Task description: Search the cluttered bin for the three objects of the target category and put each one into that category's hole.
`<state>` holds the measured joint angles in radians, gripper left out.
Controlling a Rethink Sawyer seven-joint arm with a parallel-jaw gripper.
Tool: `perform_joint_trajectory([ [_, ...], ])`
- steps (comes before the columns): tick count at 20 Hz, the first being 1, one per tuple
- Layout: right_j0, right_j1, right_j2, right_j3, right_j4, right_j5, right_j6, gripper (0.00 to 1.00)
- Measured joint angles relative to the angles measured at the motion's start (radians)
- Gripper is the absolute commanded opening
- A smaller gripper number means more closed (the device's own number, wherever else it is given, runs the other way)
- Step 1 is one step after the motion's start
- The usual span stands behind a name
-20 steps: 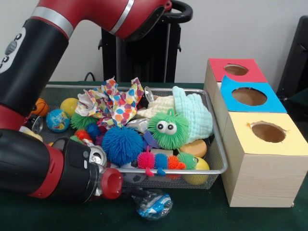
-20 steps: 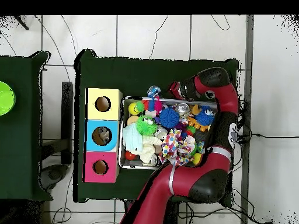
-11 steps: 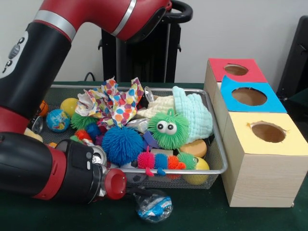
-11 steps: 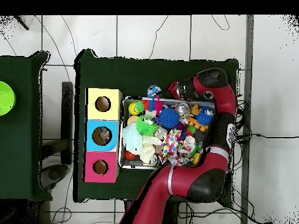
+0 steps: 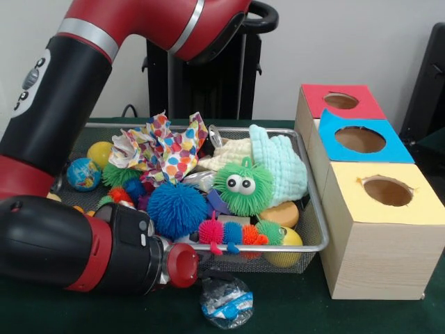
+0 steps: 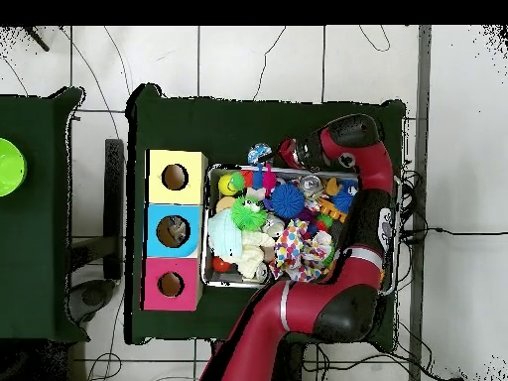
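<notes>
The gripper point(image 5: 208, 280) sits low at the end of the arm point(image 5: 83, 243), outside the bin point(image 5: 316, 229), just in front of its front rim; its fingers are hidden behind the red wrist cap and the bag, so whether it is wide or narrow cannot be told. Directly below and just ahead of it a clear bag point(image 5: 227, 302) holding a blue and white ball lies on the green table point(image 5: 292, 313), touching or nearly touching the gripper's tip; in the overhead view the same bag point(image 6: 260, 153) lies off the bin's rim, beside the arm's end.

Behind the gripper the bin is packed to its rim: a blue spiky ball point(image 5: 176, 209), a green furry toy with eyes point(image 5: 243, 186), a mint cloth point(image 5: 278, 167), spotted paper point(image 5: 167, 147) and a row of small spiky balls point(image 5: 233, 233) hanging on the front rim; there is little free room inside. To the gripper's side, past the bin's corner, stand three boxes with holes, yellow point(image 5: 386, 191), blue point(image 5: 360, 139) and red point(image 5: 341, 101); bare table lies between bag and yellow box.

Since a second ago the arm has slid along the bin's front toward the boxes, and the bag has shifted with it, now lower and nearer the picture's bottom edge; the bin's contents have not moved.
</notes>
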<state>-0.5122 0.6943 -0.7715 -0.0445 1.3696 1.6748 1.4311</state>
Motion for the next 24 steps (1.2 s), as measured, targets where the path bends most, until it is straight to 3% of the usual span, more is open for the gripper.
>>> perform_joint_trajectory([
  [18,0.0,0.0,-0.004,0.0,-0.004,-0.007,0.0,1.0],
  [19,0.001,0.0,-0.004,0.0,-0.008,-0.011,0.0,0.0],
  [24,0.005,-0.003,0.007,0.004,-0.02,-0.018,0.0,0.0],
])
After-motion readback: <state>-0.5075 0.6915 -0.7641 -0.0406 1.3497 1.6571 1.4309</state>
